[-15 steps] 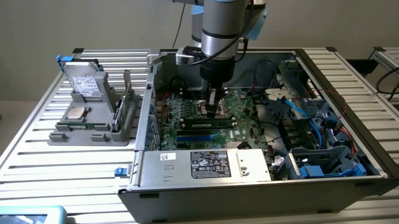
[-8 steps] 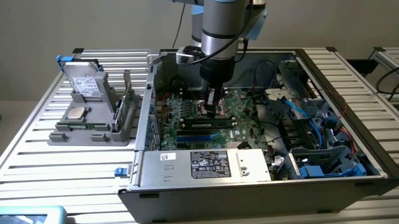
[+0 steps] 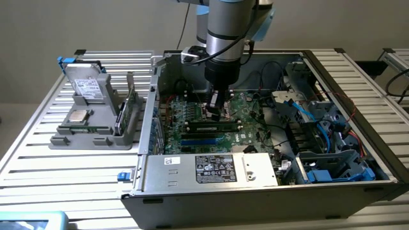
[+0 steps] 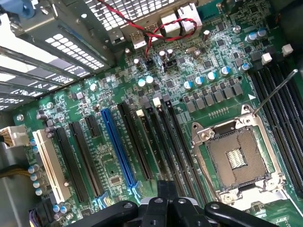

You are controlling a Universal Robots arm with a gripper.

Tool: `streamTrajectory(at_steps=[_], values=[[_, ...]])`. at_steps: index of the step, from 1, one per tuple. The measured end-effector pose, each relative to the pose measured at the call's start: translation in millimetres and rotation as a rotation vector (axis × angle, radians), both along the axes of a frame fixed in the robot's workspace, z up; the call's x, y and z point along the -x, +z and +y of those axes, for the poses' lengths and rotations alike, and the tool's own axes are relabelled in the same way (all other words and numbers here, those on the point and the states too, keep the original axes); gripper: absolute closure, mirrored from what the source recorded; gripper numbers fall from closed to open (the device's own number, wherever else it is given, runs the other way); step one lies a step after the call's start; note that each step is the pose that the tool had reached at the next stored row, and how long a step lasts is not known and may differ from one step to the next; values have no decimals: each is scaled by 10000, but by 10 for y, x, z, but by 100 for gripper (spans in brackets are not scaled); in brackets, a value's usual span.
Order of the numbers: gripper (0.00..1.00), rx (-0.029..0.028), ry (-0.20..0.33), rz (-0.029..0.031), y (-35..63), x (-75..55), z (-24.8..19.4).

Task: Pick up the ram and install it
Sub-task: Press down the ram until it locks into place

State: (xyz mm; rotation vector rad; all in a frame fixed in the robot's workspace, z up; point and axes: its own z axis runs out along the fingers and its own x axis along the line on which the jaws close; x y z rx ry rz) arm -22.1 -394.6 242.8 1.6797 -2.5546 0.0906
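On the slatted surface (image 3: 38, 143) at the exterior view's left sits a grey holder (image 3: 76, 139) that keeps the spare parts apart and easy to reach: a boxy silver drive (image 3: 87, 86) propped at the back, a square processor chip (image 3: 79, 115) lying flat, and an expansion card with a metal bracket standing on edge along its right side. Standing it on edge leaves its long sides free for a pinch.

Next comes the open computer case (image 3: 255, 191), laid on its side so the motherboard (image 3: 191, 115) faces up to the arm. The gripper (image 3: 214, 109) hangs low inside it, just above the long black slots (image 4: 156, 142) beside the 1 blue slot (image 4: 116, 146). Its fingers (image 4: 189, 208) are clenched together; nothing is pinched between them. A dark strip (image 3: 211, 128) lies along a slot just in front of the gripper, possibly a seated module.

Behind the gripper, the empty processor socket (image 4: 234, 158) sits with its lever raised, and further right blue and red cables (image 3: 319, 124) fill the drive bays.
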Motion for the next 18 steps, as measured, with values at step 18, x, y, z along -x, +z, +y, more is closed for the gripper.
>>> streamTrajectory(at_steps=[18], values=[[89,-1,-2376,-1,0,0,0]])
